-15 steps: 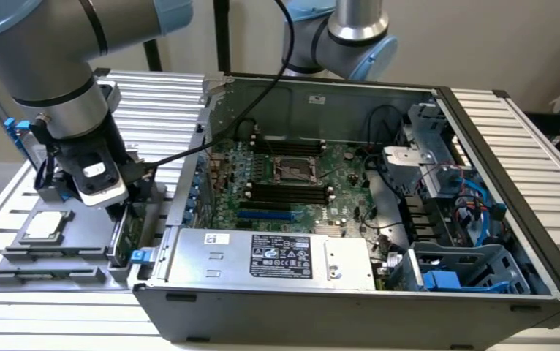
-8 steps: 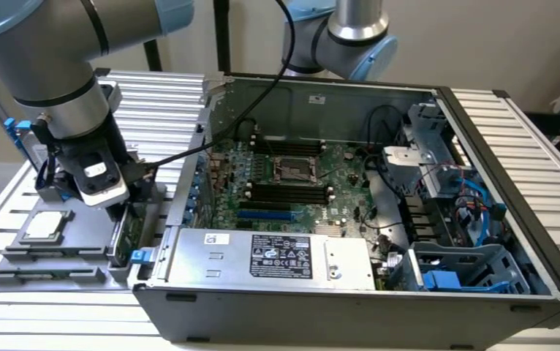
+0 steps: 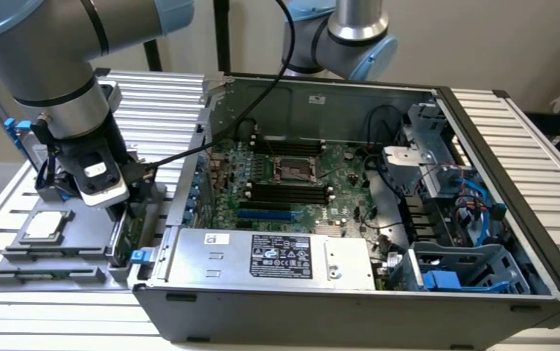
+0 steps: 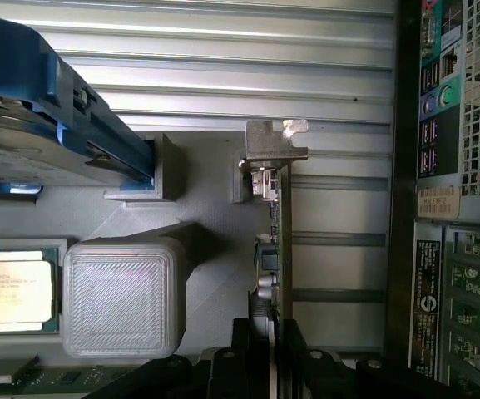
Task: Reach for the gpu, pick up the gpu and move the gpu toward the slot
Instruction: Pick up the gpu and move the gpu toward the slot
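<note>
The gpu (image 4: 278,241) is a thin green card seen edge-on, standing upright in a grey holder (image 4: 190,208), with its silver bracket (image 4: 273,141) at the far end. My gripper (image 4: 270,332) is down over the card's near end, one black finger (image 4: 241,349) on each side, pressed against it. In the exterior view the gripper (image 3: 119,212) sits low over the gpu (image 3: 124,238), at the left of the open computer case (image 3: 358,292). Inside the case, blue slots (image 3: 263,216) lie on the motherboard (image 3: 290,183).
On the same grey holder rest a silver hard drive with blue rails (image 4: 32,125), a square processor chip (image 4: 19,287) and a grey ribbed block (image 4: 123,295). The case's rear panel (image 4: 464,166) stands close beside the card. A second arm (image 3: 349,36) hangs behind the case.
</note>
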Available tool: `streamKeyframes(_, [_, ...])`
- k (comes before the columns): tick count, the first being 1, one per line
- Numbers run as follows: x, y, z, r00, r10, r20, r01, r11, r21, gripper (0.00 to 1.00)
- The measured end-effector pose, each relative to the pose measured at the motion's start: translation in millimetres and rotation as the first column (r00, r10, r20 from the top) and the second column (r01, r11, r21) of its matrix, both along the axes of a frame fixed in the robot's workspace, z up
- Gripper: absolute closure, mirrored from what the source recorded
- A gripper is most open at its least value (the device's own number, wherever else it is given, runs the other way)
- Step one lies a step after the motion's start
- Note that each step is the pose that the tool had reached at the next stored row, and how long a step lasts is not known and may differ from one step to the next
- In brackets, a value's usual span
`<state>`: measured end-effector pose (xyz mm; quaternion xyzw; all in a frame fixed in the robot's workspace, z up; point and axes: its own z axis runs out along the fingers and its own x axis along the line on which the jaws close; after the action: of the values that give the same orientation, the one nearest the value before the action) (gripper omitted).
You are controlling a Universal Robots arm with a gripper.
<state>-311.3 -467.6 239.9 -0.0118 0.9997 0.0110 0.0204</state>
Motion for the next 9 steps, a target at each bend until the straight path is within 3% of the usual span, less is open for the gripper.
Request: streamKeyframes(9, [0.0, 0.0, 0.1, 1.0, 0.0, -0.0001, 0.0, 1.0, 0.0003, 0.74])
